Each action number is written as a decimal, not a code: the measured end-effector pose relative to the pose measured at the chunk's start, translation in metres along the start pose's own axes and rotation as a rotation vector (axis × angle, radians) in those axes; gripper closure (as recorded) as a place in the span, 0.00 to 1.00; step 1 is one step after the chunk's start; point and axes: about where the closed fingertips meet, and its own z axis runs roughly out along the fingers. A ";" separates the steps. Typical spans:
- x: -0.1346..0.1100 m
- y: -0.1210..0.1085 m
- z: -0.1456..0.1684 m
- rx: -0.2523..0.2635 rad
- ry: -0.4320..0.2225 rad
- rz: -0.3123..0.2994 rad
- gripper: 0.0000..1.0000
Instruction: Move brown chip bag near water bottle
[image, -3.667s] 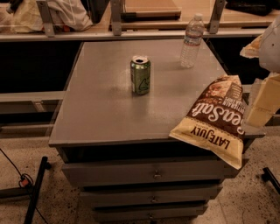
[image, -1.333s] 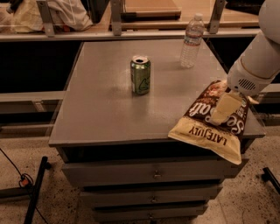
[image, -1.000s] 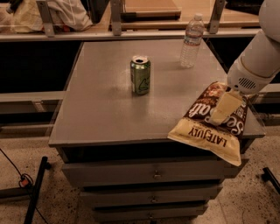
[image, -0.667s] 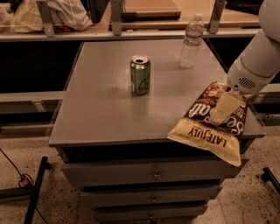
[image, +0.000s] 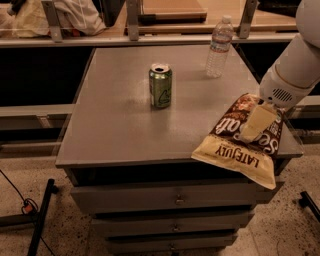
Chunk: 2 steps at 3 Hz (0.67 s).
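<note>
The brown chip bag (image: 234, 152) lies at the table's front right corner, its tan "LATE JULY" end hanging over the front edge. The water bottle (image: 219, 47) stands upright at the table's back right. My gripper (image: 254, 126) reaches down from the right on a white arm and grips the bag's dark upper part. The bag and the bottle are well apart.
A green can (image: 160, 86) stands upright on the grey table (image: 115, 125) left of centre. Drawers run below the table's front edge. A shelf with rails and a crumpled white bag (image: 75, 15) lies behind. A black stand leg (image: 40, 220) is at the floor's left.
The arm came in from the right and lowered onto the chip bag. Over the last second nothing has visibly moved.
</note>
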 end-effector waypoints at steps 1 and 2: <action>0.013 -0.028 -0.026 0.057 -0.038 0.050 1.00; 0.027 -0.074 -0.072 0.173 -0.083 0.115 1.00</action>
